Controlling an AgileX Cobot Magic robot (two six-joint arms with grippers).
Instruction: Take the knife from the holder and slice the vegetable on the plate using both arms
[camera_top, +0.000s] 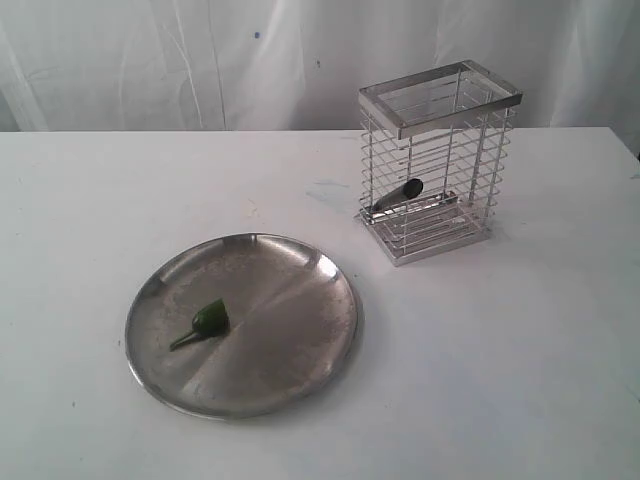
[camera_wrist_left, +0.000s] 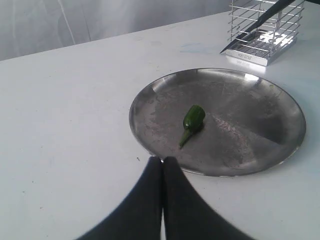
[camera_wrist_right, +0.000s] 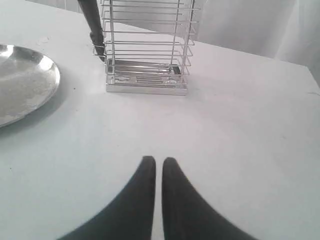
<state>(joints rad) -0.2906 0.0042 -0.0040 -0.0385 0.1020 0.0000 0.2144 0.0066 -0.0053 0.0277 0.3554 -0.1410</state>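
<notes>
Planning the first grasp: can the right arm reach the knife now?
Probably yes: only bare table lies between the right pincer and the holder, and the knife leans out past its wires. The pincer is shut, though.

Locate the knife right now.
In the exterior view the knife leans inside the wire holder, right of centre, beyond the plate holding the vegetable.

White table (camera_top: 500, 380), white cloth backdrop (camera_top: 150, 60). The knife (camera_top: 400, 192) shows black through the holder (camera_top: 462, 112), a grid of shiny silver wires. On the side the knife's handle leans toward, the brushed grey-silver plate (camera_top: 300, 320) is mottled with dull swirls and carries the glossy green vegetable (camera_top: 211, 319). The left gripper (camera_wrist_left: 161, 160) and right gripper (camera_wrist_right: 155, 160) are matte black.
</notes>
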